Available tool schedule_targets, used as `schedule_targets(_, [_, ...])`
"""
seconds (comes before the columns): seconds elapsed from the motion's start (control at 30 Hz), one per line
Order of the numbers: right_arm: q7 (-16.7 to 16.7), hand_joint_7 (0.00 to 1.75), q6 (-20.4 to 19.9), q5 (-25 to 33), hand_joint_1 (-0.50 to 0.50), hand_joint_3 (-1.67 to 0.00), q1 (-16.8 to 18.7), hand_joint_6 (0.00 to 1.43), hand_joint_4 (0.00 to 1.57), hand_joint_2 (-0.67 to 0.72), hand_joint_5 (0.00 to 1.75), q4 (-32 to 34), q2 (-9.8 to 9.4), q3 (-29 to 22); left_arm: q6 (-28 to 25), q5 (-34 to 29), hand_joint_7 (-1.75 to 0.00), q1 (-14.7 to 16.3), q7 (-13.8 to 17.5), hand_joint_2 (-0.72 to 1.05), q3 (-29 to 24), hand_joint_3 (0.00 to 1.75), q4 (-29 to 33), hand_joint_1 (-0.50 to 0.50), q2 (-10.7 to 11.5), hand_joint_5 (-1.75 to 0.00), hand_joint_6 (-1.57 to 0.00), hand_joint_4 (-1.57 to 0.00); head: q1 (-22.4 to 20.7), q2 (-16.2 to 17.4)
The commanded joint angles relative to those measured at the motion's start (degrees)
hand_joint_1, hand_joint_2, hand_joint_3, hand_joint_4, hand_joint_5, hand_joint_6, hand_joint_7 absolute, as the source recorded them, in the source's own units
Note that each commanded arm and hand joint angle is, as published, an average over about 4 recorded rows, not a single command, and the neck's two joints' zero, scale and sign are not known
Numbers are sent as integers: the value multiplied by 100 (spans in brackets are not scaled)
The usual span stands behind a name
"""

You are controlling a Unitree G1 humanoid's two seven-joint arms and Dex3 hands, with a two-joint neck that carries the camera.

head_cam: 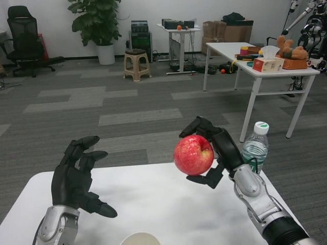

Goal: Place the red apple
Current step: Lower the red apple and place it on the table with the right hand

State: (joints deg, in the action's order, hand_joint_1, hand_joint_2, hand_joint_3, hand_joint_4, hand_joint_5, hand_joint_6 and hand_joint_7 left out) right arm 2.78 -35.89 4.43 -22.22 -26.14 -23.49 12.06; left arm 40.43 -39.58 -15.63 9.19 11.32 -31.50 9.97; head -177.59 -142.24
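My right hand [217, 152] grips the red apple [193, 154] and holds it up in the air above the far right part of the white table [163, 199]. The apple's stem dimple faces up and toward me. My left hand [77, 177] hovers over the table's left side with its fingers spread and nothing in it. A pale round cup rim [140, 238] shows at the bottom edge, between the two arms.
A clear water bottle with a green cap [255, 146] stands at the table's far right edge, just behind my right wrist. Beyond lie grey carpet, a second white table [255, 64] with clutter, a stool [136, 63] and a potted plant [96, 23].
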Motion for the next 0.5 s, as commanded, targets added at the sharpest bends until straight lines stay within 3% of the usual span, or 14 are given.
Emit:
schedule_targets(0.03, [23, 162, 170, 34, -21, -151, 337, 106, 88, -48, 165, 247, -224, 49, 35, -32, -98, -19, 21, -37, -31, 9, -7, -48, 58, -154, -37, 0, 16, 106])
schedule_targets(0.17, [-6, 168, 258, 78, -21, -151, 704, 106, 88, -48, 165, 553, -474, 284, 35, -48, -98, -19, 21, -37, -15, 7, -38, -48, 58, -154, -37, 0, 82, 244])
schedule_targets(0.27, [-45, 162, 319, 84, -21, -151, 926, 104, 87, -48, 165, 724, -622, 402, 35, -54, -98, -19, 21, -37, -2, 4, -58, -47, 62, -154, -37, 0, 129, 327])
schedule_targets(0.5, [-307, 161, 508, -181, -21, -151, 1132, 101, 86, -48, 165, 702, -732, 512, 35, -59, -98, -19, 21, -37, 28, 4, -75, -47, 75, -154, -37, 0, 132, 331])
